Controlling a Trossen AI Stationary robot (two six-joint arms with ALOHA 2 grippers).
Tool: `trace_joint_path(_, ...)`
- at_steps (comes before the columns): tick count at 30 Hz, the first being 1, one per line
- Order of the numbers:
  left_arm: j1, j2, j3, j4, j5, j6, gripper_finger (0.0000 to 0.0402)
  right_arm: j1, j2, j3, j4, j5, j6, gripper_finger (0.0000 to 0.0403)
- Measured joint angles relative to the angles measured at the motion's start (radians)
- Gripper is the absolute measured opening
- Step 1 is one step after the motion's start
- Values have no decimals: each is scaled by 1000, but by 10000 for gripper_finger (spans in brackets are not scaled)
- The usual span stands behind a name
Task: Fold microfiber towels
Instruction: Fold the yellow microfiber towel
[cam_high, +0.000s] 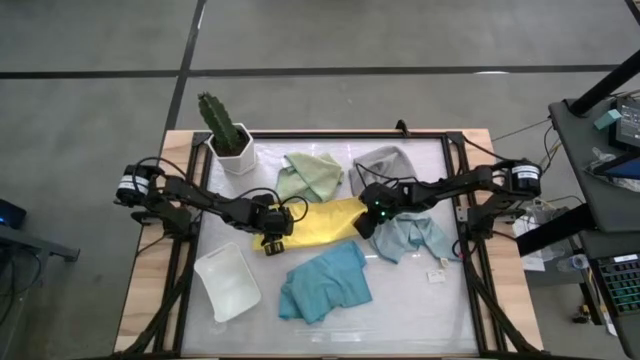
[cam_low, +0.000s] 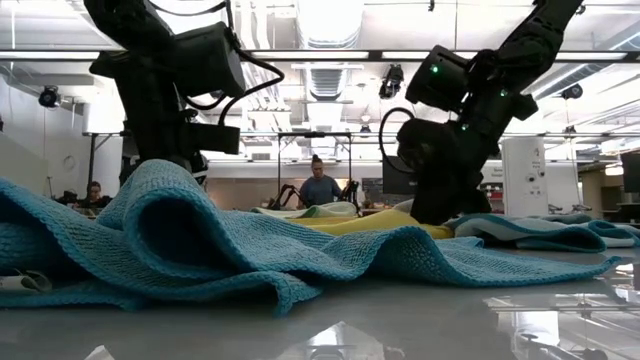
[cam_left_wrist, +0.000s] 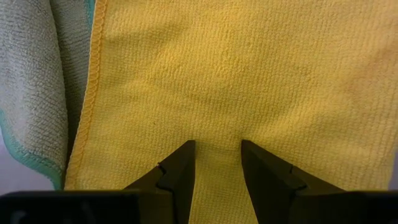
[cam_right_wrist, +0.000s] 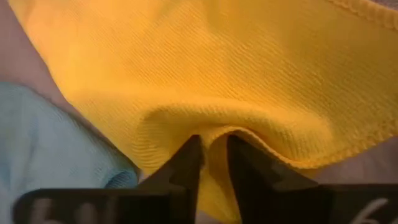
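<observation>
A yellow towel (cam_high: 320, 222) lies spread at the table's middle, and both grippers are at its ends. My left gripper (cam_high: 275, 238) stands open at its left end, with cloth between the fingers (cam_left_wrist: 217, 174). My right gripper (cam_high: 366, 222) is shut on its right end. The sage green towel (cam_high: 312, 175) and the grey towel (cam_high: 385, 160) lie crumpled behind it. A pale blue towel (cam_high: 412, 238) lies to the right. The teal towel (cam_high: 325, 285) lies in front and hides my left gripper's tips in the low view. My left gripper's open fingertips (cam_left_wrist: 183, 158) rest on the yellow towel near its left end, coming steeply from above. A flat strip of cloth (cam_left_wrist: 217, 155) lies between them, and the towel stays on the table. My right gripper pinches a raised fold (cam_right_wrist: 214, 138) at the yellow towel's right end between its two fingers. It comes slanting down from the table's right. The cloth bulges up around the fingertips, and the remainder lies on the table.
A white tray (cam_high: 228, 282) sits at the near left. A cactus in a white pot (cam_high: 228, 140) stands at the far left. A small white tag (cam_high: 436, 276) lies near the pale blue towel. People sit in the room beyond the table (cam_low: 318, 185).
</observation>
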Motion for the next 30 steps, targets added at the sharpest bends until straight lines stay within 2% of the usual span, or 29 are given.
trace_joint_path(3,0,0,-3,3,0,0,118,8,-18,0,0,0,-16,18)
trace_joint_path(6,0,0,-3,3,0,0,118,23,-38,0,-12,-6,-24,10)
trace_joint_path(20,0,0,-4,-3,0,-1,118,101,-152,0,-259,-8,5,9)
trace_joint_path(30,0,-2,-2,-14,0,1,118,125,-142,0,-267,-7,7,16)
